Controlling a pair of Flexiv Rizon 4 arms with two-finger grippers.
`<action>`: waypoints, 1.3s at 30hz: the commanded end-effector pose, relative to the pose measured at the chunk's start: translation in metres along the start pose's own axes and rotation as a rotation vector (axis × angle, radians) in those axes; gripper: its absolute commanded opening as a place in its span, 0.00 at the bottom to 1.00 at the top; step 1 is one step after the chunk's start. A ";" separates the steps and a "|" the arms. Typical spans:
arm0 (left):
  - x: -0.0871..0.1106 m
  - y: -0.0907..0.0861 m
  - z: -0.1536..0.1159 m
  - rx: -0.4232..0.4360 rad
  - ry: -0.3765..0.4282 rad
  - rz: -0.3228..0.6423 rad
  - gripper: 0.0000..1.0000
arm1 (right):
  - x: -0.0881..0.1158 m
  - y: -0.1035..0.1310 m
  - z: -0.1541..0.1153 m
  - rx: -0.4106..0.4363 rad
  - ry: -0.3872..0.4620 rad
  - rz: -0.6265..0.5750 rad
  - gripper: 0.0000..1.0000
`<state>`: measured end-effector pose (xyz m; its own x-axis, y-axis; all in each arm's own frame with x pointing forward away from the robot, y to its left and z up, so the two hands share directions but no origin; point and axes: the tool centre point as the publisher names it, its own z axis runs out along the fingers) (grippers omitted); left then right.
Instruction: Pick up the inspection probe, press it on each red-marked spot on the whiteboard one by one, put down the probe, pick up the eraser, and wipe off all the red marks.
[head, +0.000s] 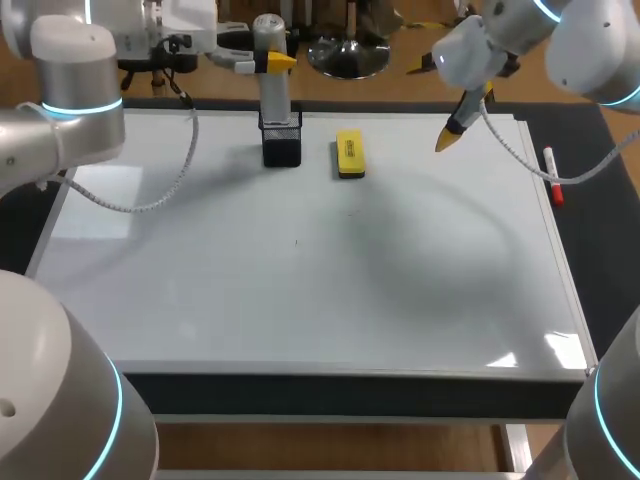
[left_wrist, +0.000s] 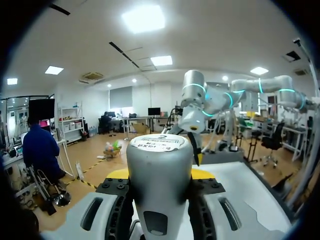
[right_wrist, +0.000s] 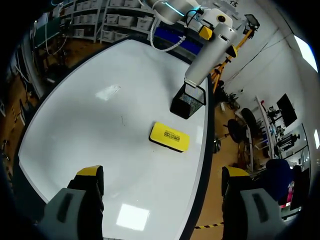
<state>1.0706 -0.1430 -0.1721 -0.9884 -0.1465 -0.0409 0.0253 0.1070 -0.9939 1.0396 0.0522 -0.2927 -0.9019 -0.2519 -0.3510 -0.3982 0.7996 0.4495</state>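
Whiteboard (head: 300, 300): no red marks are seen on it.
Probe (head: 275, 95): clamped upright by the left jaws, its foot in the black holder (head: 282, 145).
Eraser (head: 350, 154): laid beside the holder, untouched.
Right jaws: spread apart, empty.
Progress: whether pressing is done cannot be told; eraser pickup is left.

A black mesh holder (head: 282, 147) stands well apart from a red-capped marker (head: 551, 173).
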 end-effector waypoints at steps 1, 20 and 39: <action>-0.010 0.005 0.001 0.012 0.035 0.009 0.00 | 0.000 0.000 -0.001 0.003 0.002 -0.001 1.00; -0.017 0.012 0.003 0.030 0.067 0.019 0.00 | 0.000 0.000 -0.001 0.003 0.002 -0.001 1.00; -0.022 0.026 0.010 0.013 0.033 -0.012 0.00 | 0.000 0.000 -0.001 0.003 0.002 -0.001 1.00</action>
<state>1.0951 -0.1444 -0.1973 -0.9939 -0.1070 -0.0252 0.0151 0.0946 -0.9954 1.0395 0.0522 -0.2928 -0.9019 -0.2519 -0.3510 -0.3983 0.7995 0.4496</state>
